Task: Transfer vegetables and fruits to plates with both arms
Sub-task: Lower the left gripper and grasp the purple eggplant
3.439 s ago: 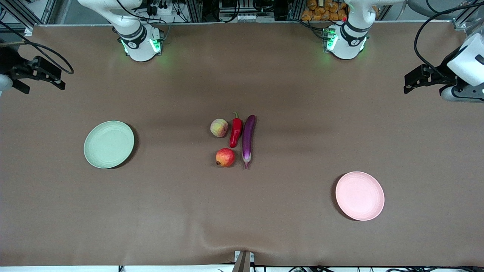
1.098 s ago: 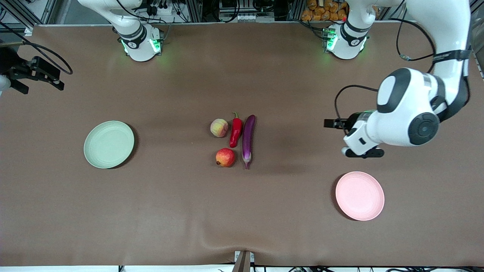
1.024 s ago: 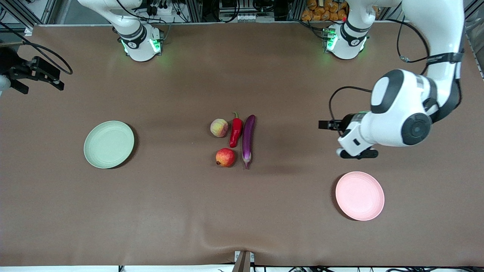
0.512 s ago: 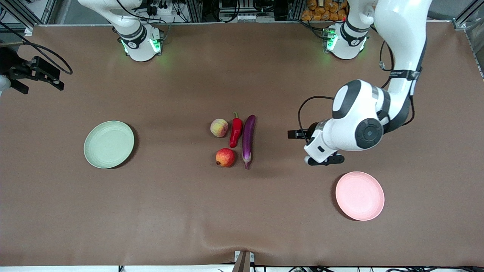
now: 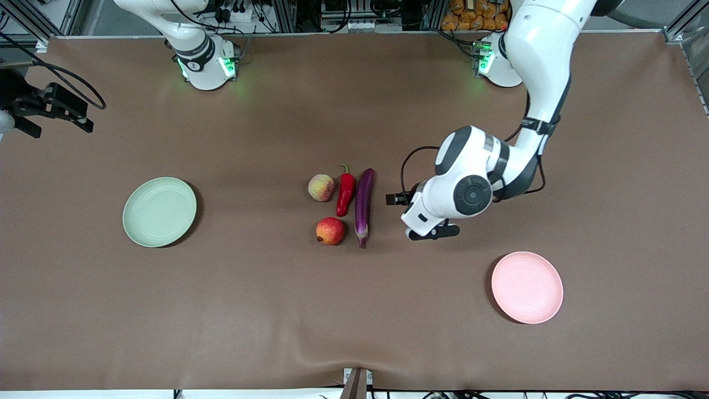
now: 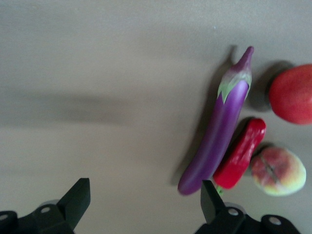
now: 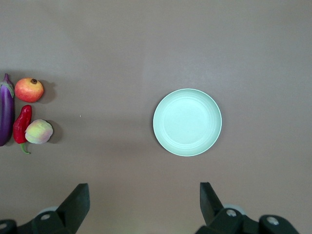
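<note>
Swung in from the left arm's end of the worktop (image 5: 609,194), left tool (image 6: 141,207) now hovering over bare surface just beside the eggplant (image 5: 364,206), fingers spread wide. Chili (image 5: 345,192) touching the eggplant, peach (image 5: 320,187) just beside the chili, pomegranate (image 5: 330,230) nearer the camera. Green plate (image 5: 159,211) toward the right arm's end, pink plate (image 5: 527,287) toward the left arm's. Right tool (image 7: 141,207) waiting high, spread too.

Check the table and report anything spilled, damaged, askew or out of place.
Nothing stands out. The eggplant, chili pepper, peach and pomegranate lie intact in a tidy cluster mid-table. The green plate and pink plate sit flat. The left gripper hangs open beside the eggplant.
</note>
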### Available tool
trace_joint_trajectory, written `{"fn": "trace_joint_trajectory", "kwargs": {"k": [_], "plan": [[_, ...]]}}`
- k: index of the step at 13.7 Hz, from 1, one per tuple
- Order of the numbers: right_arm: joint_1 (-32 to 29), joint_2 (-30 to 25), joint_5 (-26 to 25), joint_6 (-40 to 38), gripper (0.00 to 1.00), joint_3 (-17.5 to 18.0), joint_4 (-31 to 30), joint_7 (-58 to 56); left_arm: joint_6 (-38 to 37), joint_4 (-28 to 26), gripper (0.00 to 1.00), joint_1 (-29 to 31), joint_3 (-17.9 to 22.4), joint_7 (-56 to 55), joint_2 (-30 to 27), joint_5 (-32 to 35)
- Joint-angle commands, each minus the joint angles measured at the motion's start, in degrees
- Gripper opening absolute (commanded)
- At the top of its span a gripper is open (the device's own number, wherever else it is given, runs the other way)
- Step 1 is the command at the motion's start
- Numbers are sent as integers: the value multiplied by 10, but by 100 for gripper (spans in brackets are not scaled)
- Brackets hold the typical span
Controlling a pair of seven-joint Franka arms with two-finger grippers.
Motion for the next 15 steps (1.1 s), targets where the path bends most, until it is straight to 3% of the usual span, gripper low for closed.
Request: {"fn": "trace_joint_trajectory", "kwargs": {"k": [1, 7, 15], "plan": [[-7, 0, 10, -3, 100, 2, 4, -4, 38, 17, 100, -30, 9, -45, 23, 12], [-7, 0, 10, -3, 100, 2, 3, -4, 108, 29, 100, -103, 9, -123, 71, 128], [-14, 0, 10, -5, 100, 2, -3, -7, 155, 37, 100, -176, 35, -218, 91, 134]]}}
